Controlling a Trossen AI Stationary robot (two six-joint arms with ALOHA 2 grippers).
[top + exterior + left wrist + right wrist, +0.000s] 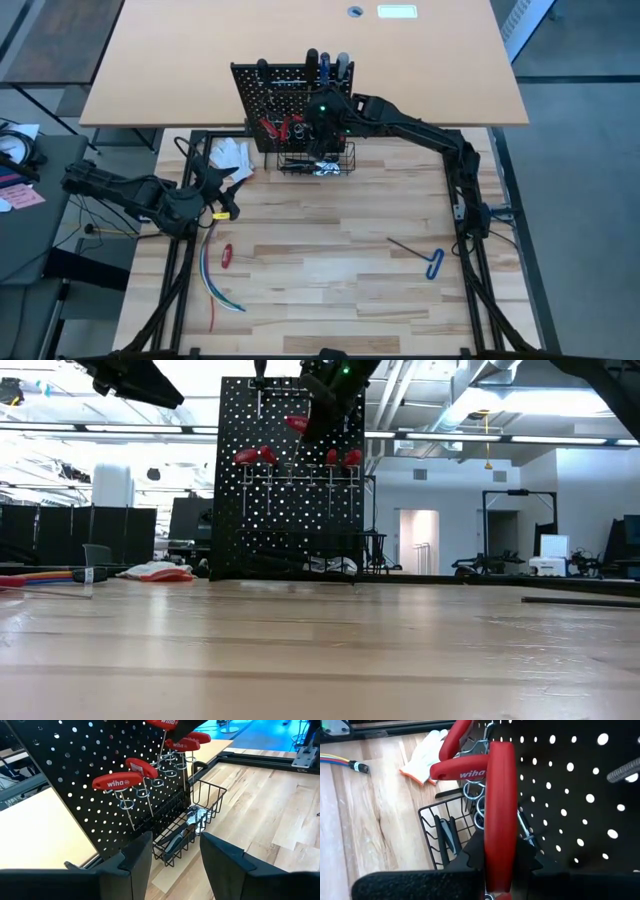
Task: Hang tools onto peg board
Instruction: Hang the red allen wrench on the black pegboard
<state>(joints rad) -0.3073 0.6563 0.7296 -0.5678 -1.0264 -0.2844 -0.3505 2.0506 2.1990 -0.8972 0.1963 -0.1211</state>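
Right gripper (322, 128) sits at the peg board (262, 98), fingers clamped on a red T-handle hex key (501, 810). In the right wrist view we see the red handle lying lengthwise between the fingers, its long axis running straight out from the gripper toward the board's ring row (165, 767). The key's shaft isn't clearly visible there, so we can't tell whether it is already threaded through a ring.

Relation that matters: the held key is touching or just beside the rings, level with the other red T-handles (116, 782) already hanging on the board. In the low view it sits slightly higher than those and tilted, so we judge it is not seated yet. Next move likely needs the shaft dropped down through a ring with the handle bar resting across it; risk is snagging a neighbouring handle, since they crowd close.

Wire basket (186, 832) hangs on the board below the rings and holds some dark tools.

Left gripper (222, 190) waits well apart from the board, fingers apart, near the white glove (228, 157). A blue T-handle hex key (430, 260) lies on the table well away from the board, on the right arm's side, so we'd judge that arm nearer for it. A small red tool (227, 255) lies nearer the left arm.
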